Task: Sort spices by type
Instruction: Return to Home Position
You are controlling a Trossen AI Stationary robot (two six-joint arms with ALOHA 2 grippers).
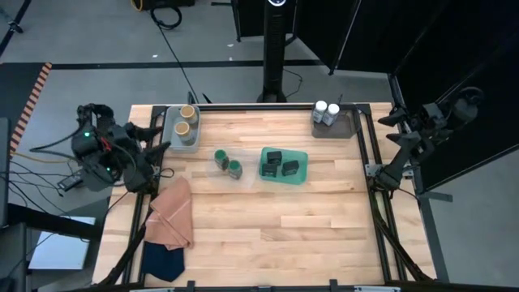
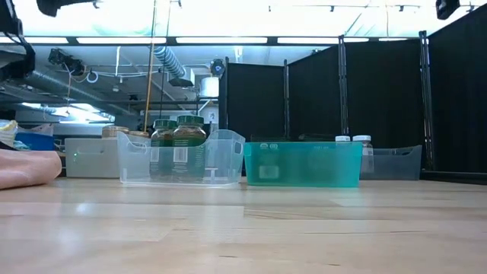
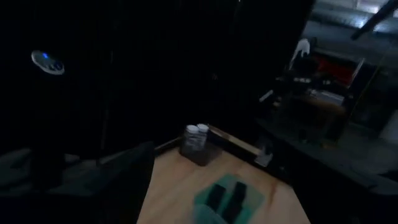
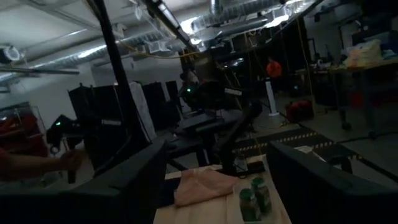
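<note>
Folded cloths [image 1: 169,227] lie at the counter's [image 1: 324,227] near-left corner. At opposite side edges, the left fingers [image 1: 160,139] and right fingers [image 1: 392,128] hang spread wide, holding nothing.

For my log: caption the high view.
Tan-lidded jars, green-lidded jars, white-lidded jars, tins grouped by kind; left arm, right arm moving at sides.

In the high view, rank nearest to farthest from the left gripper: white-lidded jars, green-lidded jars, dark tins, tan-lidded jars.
1. Tan-lidded jars, beside the left gripper
2. Green-lidded jars, centre-left
3. Dark tins, teal tray, centre
4. White-lidded jars, far right corner
</note>
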